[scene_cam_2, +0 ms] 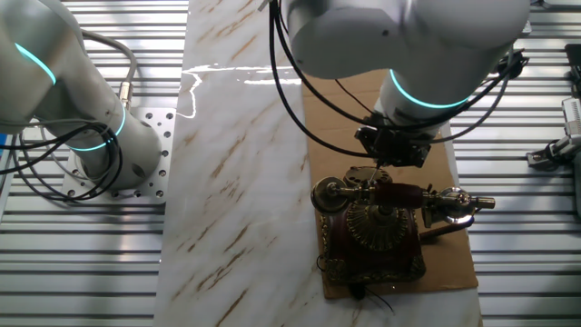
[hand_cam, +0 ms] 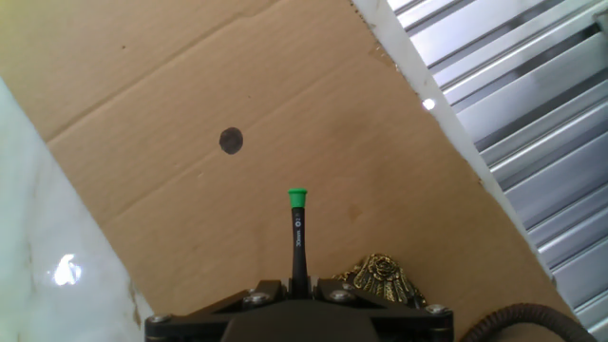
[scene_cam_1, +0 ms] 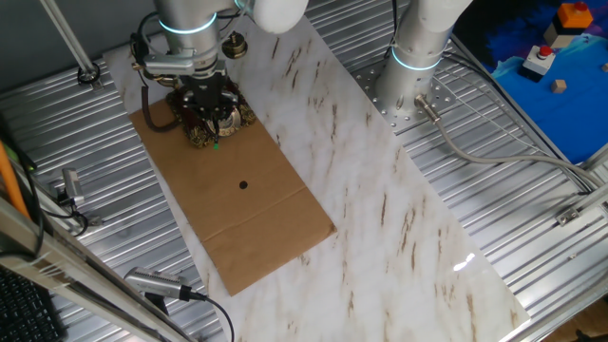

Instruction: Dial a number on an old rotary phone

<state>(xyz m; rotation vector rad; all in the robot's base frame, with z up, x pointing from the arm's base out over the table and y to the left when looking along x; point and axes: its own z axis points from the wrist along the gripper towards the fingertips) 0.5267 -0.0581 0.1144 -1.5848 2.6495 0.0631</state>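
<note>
The phone (scene_cam_2: 377,227) sits at one end of a brown cardboard sheet (scene_cam_1: 252,214) that lies on the marble desk (scene_cam_1: 380,209), close to that sheet's short edge. Its dark red-brown body carries gold filigree trim, and the round gold dial faces up on the sloped front. The handset (scene_cam_2: 399,193) rests across the cradle on top, its brass ends sticking out to either side. In the hand view only a gold filigree corner of the phone (hand_cam: 380,277) and its dark coiled cord show at the bottom edge.

The claw (scene_cam_2: 392,150) hangs directly over the phone, just above the handset and dial; whether it touches them cannot be told. It is closed on a thin black stick (hand_cam: 298,237) with a green tip, gripped at its base so that the stick juts straight out ahead of the fingers. In the one fixed view the green tip shows just beside the phone's edge, over the cardboard.

A small dark round spot (scene_cam_1: 243,185) marks the cardboard near its middle, well apart from the phone. The sheet has a crease across it toward its far end.

The marble desk runs as a long strip between ribbed metal surfaces (scene_cam_1: 532,209) on both sides. The arm's white base (scene_cam_1: 413,57) is bolted to a metal plate at the desk's edge.
</note>
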